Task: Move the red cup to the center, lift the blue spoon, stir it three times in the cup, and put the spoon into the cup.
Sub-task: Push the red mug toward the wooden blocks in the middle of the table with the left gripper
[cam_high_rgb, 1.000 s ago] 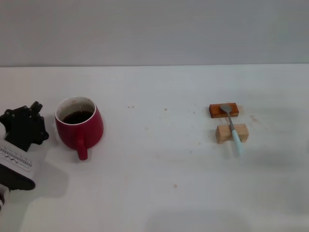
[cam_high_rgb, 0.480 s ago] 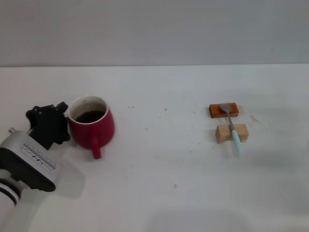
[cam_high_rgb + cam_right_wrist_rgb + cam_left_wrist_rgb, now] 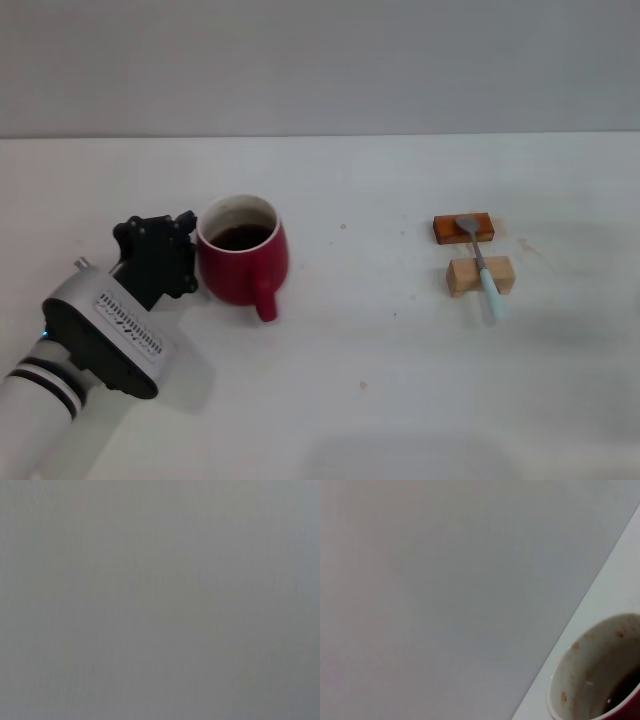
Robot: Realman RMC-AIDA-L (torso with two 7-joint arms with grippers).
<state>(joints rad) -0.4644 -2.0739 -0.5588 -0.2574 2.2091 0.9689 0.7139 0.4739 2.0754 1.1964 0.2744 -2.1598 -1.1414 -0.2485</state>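
Note:
The red cup stands upright on the white table, left of the middle, its handle pointing toward the front edge and dark liquid inside. My left gripper is pressed against the cup's left side. The left wrist view shows the cup's pale rim and stained white inside close up. Over on the right lies the blue spoon, resting across two small blocks with its grey bowl on the far one. My right gripper is out of view.
A red-brown block and a pale wooden block hold the spoon up off the table. A grey wall runs behind the table's back edge.
My left gripper has moved right across the table, and the red cup has slid right with it, from the far left toward the middle. The spoon and blocks have not moved.

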